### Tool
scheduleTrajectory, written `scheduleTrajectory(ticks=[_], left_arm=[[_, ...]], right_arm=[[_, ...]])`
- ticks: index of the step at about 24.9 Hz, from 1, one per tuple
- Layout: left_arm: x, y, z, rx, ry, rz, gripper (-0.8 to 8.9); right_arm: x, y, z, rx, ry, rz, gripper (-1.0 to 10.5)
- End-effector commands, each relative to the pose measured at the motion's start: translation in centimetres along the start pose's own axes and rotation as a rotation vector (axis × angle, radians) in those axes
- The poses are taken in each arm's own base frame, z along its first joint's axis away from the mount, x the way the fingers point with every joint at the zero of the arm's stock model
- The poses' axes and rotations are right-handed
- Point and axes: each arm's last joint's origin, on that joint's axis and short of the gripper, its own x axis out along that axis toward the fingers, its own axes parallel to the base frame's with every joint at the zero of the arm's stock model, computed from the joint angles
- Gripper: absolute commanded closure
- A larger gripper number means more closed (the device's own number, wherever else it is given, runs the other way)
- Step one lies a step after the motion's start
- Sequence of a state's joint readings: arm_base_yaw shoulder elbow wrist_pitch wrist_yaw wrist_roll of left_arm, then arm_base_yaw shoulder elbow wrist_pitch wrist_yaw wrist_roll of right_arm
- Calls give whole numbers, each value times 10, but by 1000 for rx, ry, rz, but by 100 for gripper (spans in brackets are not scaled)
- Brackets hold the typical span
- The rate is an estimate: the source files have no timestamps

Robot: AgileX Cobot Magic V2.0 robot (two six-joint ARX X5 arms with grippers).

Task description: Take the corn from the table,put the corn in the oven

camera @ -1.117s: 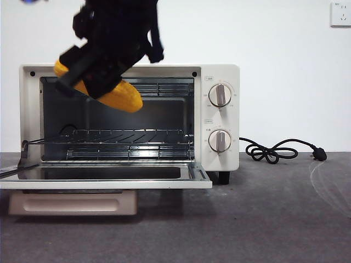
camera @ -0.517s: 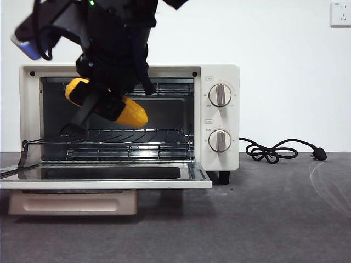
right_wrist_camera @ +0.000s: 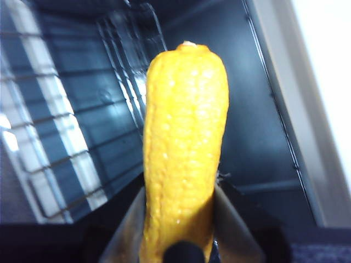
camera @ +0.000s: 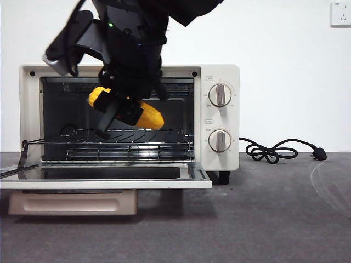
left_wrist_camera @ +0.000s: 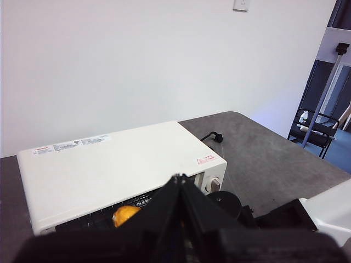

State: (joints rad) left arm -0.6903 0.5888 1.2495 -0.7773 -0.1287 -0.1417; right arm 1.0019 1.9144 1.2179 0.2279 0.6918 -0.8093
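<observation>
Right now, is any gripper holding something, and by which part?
The right gripper holds the glossy yellow-orange corn around its middle, both ends free.

Yellow-orange corn [camera: 148, 116], cream-white oven [camera: 219, 74] with dark interior, mottled grey table [camera: 274, 219].

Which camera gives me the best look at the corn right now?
The right wrist view: the corn fills it, gripped by the right gripper. The front view shows it partly hidden by the arm; the left wrist view shows only a small yellow patch.
</observation>
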Motion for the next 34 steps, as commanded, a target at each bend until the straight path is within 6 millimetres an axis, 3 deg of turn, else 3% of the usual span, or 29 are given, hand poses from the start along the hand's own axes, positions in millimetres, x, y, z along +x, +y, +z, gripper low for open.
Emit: scheduleTrajectory(ticks=[1, 6, 12, 16, 25, 34], left_arm=[[-1, 0, 1, 12, -8, -1, 819], [-1, 0, 1, 12, -4, 0, 819], [-1, 0, -1, 15, 15, 2, 819], [-1, 0, -1, 15, 18, 3, 819], [-1, 0, -1, 19, 18, 3, 819], [-1, 2, -1, 27, 12, 54, 819]], right_arm=[[2, 4, 1, -7, -4, 8, 810], [2, 4, 2, -6, -9, 12, 655], [2, 4, 1, 11, -4, 7, 648], [2, 4, 1, 22, 11, -9, 521], [-6, 3, 6, 52, 38, -64, 506], [-41, -1, 28, 113, -40, -71, 507]])
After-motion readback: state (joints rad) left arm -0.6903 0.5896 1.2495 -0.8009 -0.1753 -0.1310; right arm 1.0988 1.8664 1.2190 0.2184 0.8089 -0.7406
